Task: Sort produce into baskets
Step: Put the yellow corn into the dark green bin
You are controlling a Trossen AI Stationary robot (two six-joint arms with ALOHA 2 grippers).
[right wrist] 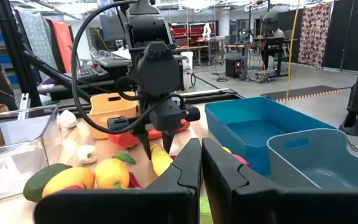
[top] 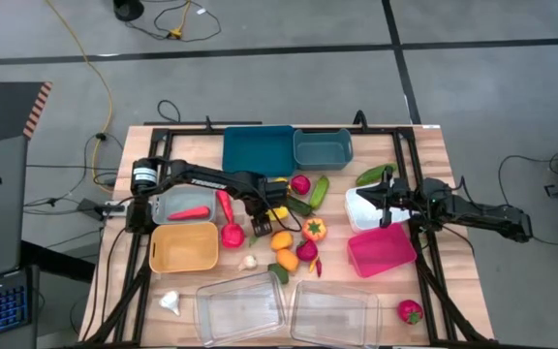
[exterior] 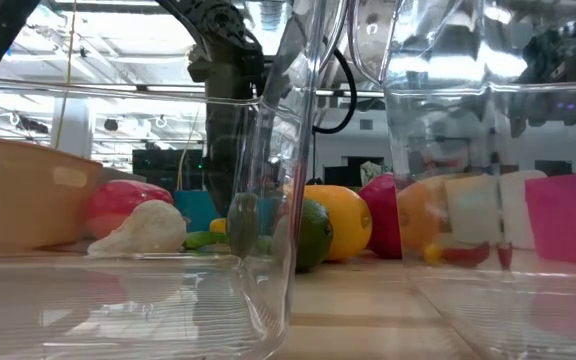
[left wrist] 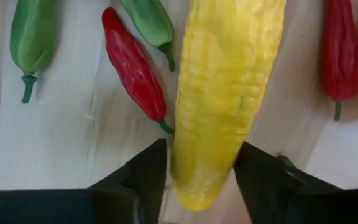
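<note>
My left fingers [left wrist: 197, 180] straddle the yellow corn cob [left wrist: 225, 93], one on each side of its near end, partly parted; whether they truly pinch it I cannot tell. The cob lies on the worktop [left wrist: 86, 124] mid-table among red and green peppers, its far end cut off from my wrist view. My right fingers [right wrist: 201, 165] are pressed together, holding nothing, over the white bin [top: 361, 208]. Low down, the clear trays [exterior: 268, 250] blur most produce.
</note>
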